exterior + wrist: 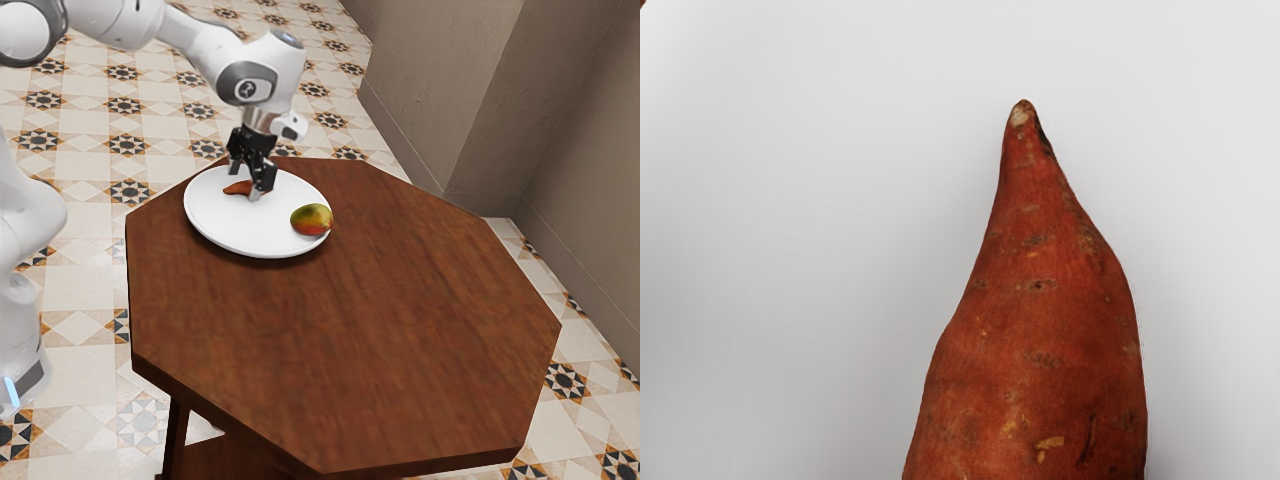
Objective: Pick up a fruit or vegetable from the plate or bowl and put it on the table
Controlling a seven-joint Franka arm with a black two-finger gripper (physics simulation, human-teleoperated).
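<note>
My black gripper (244, 182) is low over the far part of the white plate (215, 222) in the exterior view, its two fingers spread wide apart. An orange-red sweet potato (236, 188) lies on the plate under the hand, partly hidden by the nearer finger. In the wrist view the sweet potato (1040, 330) is large and close, its pointed tip lying away from the hand over the white plate (790, 250); its other end runs out of sight.
A green and red mango (312, 220) rests near the plate's rim, on the exterior view's right side of the plate. The brown wooden table (370, 340) extends from the plate toward the exterior view's right and lower edge. A wall (440, 90) stands beyond it.
</note>
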